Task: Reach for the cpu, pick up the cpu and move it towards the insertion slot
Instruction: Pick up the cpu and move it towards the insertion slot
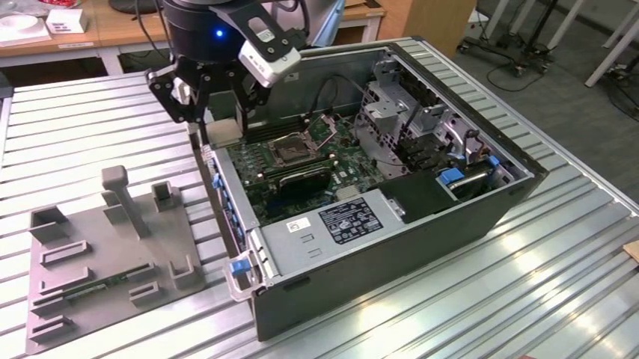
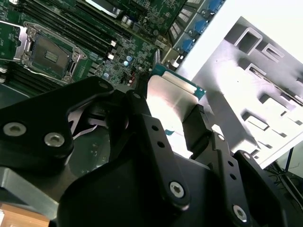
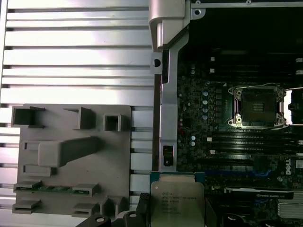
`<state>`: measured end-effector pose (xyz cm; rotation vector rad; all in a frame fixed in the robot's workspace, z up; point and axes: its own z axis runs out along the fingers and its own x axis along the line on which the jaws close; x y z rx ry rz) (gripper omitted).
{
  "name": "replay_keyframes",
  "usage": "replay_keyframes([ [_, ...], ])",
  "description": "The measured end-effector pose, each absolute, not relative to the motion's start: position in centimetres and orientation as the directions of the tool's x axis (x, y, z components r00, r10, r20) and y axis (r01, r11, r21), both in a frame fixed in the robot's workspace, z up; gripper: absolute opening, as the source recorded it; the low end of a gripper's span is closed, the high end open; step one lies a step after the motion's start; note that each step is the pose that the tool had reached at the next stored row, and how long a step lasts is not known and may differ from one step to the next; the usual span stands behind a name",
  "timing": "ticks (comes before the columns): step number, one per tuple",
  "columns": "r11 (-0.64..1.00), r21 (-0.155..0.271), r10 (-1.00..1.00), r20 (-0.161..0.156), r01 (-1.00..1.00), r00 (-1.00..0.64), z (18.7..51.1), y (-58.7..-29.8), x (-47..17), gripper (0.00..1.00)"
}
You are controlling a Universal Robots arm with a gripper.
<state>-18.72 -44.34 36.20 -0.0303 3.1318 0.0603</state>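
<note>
grey plastic makes up the fixture tray at the exterior view's left, lying flat on the ribbed metal counter; it carries upright posts and open recesses, and a narrow green memory stick lies in one of its slots, seen also in the first wrist view. just right of the tray stands the open computer case, its side off, with the green motherboard inside. on that board sits the insertion slot, a square metal-framed socket with a dark centre and its silvery bracket swung up, and long black memory slots run beside it. a grey power supply box fills the near end of the case, and a metal drive cage stands toward the exterior view's right. above the case's wall nearest the tray hangs the black gripper, and its jaws are pinching the cpu by two opposite edges, the chip held clear of the counter and of the board. in the second wrist view the cpu shows its silvery-white face between the two black fingers, with the socket off to the side and apart from it. in the first wrist view the cpu sits over the case's edge, near the memory slots, while the insertion slot lies well apart across the board.
</note>
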Motion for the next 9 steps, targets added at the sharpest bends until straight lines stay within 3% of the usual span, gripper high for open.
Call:
replay_keyframes([
  [9, 0.999, 0.038, -0.019, -0.009, -0.019, -1.0, 36.21, -44.34, -18.17, 0.54],
])
